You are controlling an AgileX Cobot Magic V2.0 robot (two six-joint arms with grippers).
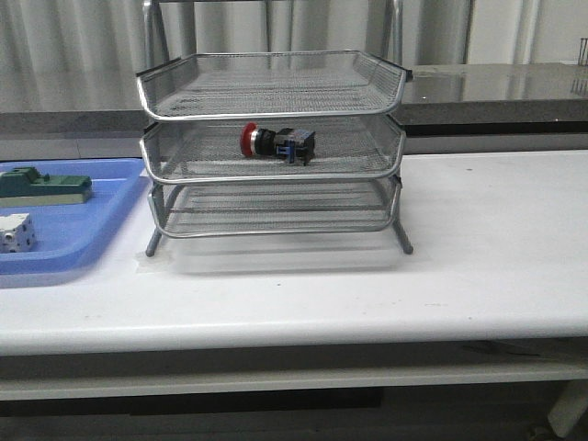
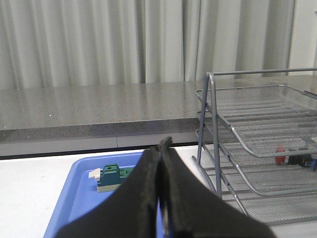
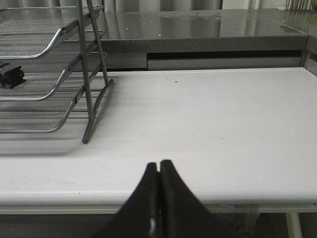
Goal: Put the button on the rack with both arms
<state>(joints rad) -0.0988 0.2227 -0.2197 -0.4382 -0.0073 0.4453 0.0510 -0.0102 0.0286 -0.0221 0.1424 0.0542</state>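
The button (image 1: 277, 142), red head to the left and blue block to the right, lies on its side on the middle tier of the silver wire rack (image 1: 273, 99). The left wrist view catches the button (image 2: 294, 159) inside the rack (image 2: 257, 148), and the right wrist view shows only the button's dark end (image 3: 11, 75) in the rack (image 3: 54, 84). My left gripper (image 2: 162, 145) is shut and empty, held back from the rack above the blue tray. My right gripper (image 3: 159, 164) is shut and empty near the table's front edge. Neither arm appears in the front view.
A flat blue tray (image 1: 87, 234) sits left of the rack, holding a green block (image 1: 44, 186) and a white cube-like part (image 1: 16, 231). The white table (image 1: 496, 239) stretches right of the rack. A grey counter (image 1: 496, 87) runs behind.
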